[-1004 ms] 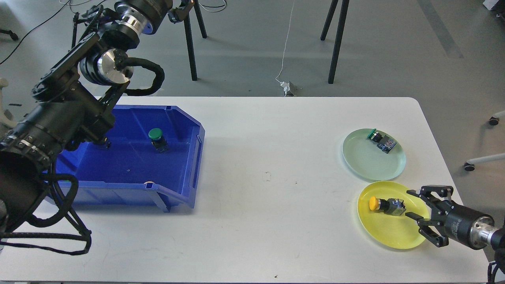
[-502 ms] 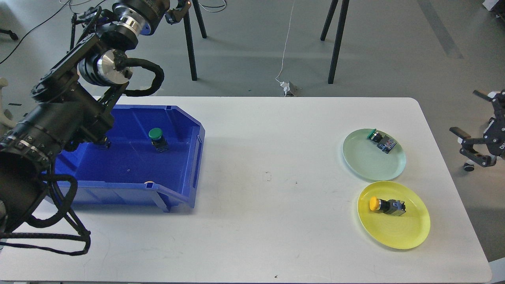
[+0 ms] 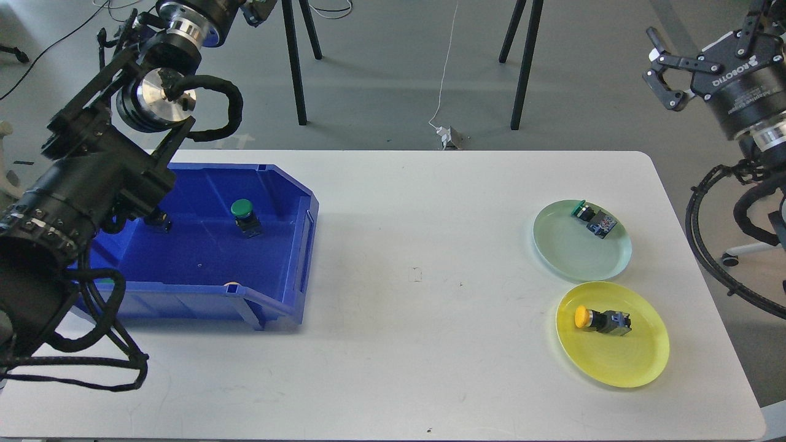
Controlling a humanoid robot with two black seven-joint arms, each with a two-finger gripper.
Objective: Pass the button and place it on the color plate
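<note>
The right gripper (image 3: 666, 58) is lifted high at the far right, off the tabletop (image 3: 417, 276), its fingers spread with nothing between them. The left arm reaches up past the top left edge, so its gripper is out of sight. A green button (image 3: 244, 216) stands in the blue bin (image 3: 202, 294). A yellow button (image 3: 599, 320) lies on the yellow plate (image 3: 620, 368); another green-capped one (image 3: 592, 218) rests on the green plate (image 3: 568, 252).
</note>
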